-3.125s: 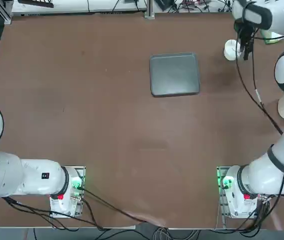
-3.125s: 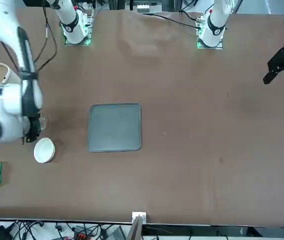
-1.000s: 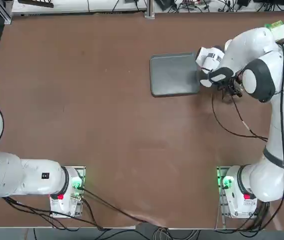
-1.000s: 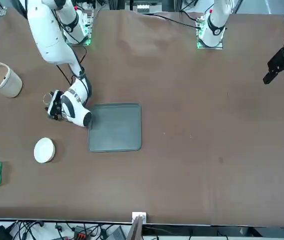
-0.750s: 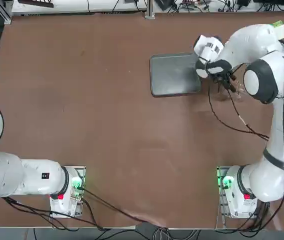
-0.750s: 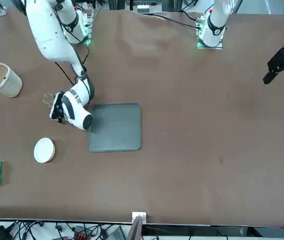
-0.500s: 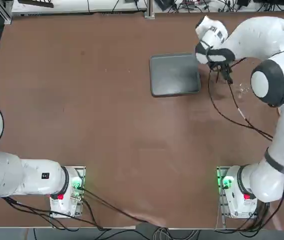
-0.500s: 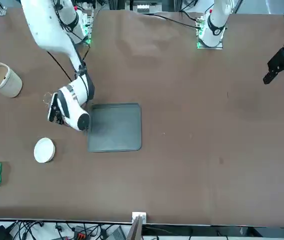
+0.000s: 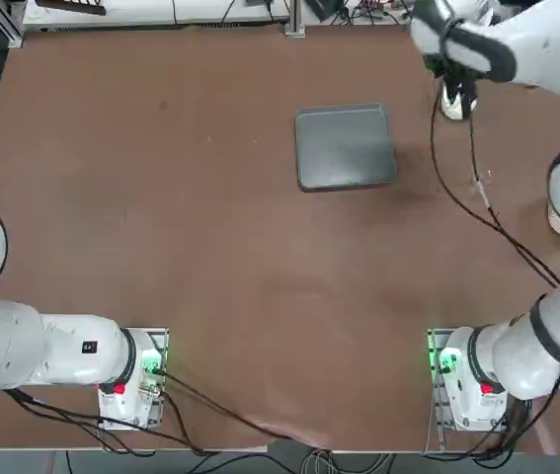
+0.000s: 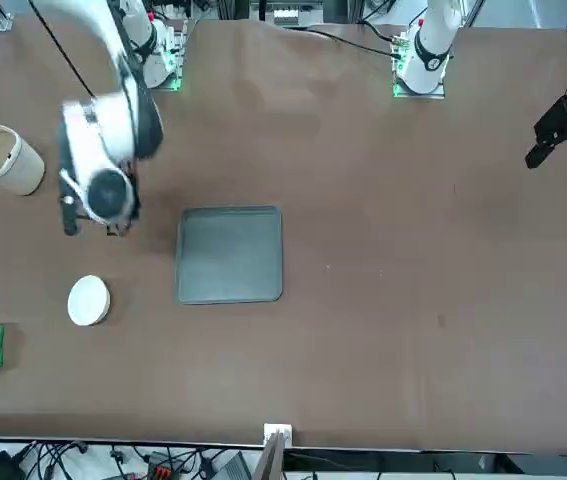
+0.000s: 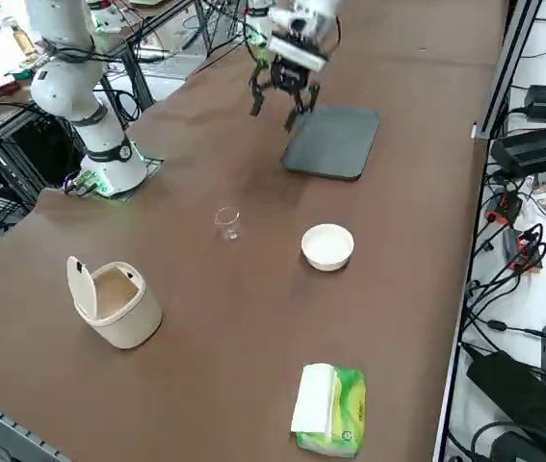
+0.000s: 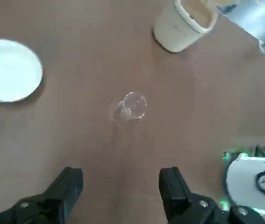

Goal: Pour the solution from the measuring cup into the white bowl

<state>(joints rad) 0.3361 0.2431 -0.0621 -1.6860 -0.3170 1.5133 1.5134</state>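
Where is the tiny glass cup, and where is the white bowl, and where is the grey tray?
measuring cup (image 11: 227,222): right side view, on its clear wall.
white bowl (image 11: 327,244): right side view, on its pale inside.
grey tray (image 9: 345,146): top view, on its flat middle.

We see the clear glass cup upright on the table's right side, well apart from the round white bowl farther out.
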